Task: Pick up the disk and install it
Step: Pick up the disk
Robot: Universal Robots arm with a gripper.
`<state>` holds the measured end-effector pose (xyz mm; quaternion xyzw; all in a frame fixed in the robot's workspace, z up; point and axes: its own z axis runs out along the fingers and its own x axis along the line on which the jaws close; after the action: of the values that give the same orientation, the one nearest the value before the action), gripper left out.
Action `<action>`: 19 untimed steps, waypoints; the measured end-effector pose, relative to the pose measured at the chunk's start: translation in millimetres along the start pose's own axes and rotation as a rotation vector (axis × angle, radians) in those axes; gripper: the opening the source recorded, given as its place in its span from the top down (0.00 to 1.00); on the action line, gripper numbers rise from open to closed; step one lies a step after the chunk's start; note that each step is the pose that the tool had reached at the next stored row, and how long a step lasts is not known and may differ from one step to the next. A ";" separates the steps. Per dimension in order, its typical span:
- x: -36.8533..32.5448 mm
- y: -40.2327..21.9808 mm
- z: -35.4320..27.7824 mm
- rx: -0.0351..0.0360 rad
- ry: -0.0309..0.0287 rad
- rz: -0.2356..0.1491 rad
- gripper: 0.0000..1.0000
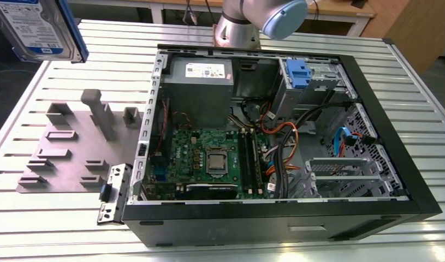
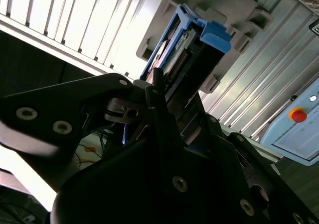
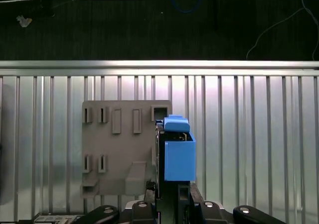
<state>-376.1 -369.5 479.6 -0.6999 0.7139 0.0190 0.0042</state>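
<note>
Currently the disk, silver with a white-and-blue label and blue edge rails, is clamped in the gripper, up off the table on edge with its long axis near vertical, over the grey fixture plate, to the exterior view's left of the open computer case.
</note>
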 end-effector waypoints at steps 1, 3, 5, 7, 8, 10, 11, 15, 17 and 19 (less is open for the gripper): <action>0.0 -1.0 -0.1 -0.0001 0.0000 0.000 0.65; -0.1 -1.4 0.0 0.0000 0.0000 0.000 0.65; 0.0 -2.1 -0.1 -0.0001 0.0000 0.000 0.65; 0.0 -2.6 0.0 0.0000 -0.0005 0.000 0.65; 0.0 -2.7 0.0 0.0000 -0.0006 0.000 0.65; -0.1 -3.1 -0.1 0.0000 -0.0005 0.000 0.65; -0.1 -3.3 -0.1 -0.0001 -0.0005 0.000 0.65; -0.1 -3.5 -0.1 0.0000 -0.0005 0.000 0.65; -0.1 -3.7 -0.1 0.0000 -0.0005 0.000 0.65; -0.1 -4.3 -0.1 0.0000 -0.0005 0.000 0.65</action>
<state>-371.9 -369.5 479.6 -0.7000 0.7139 0.0192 0.0043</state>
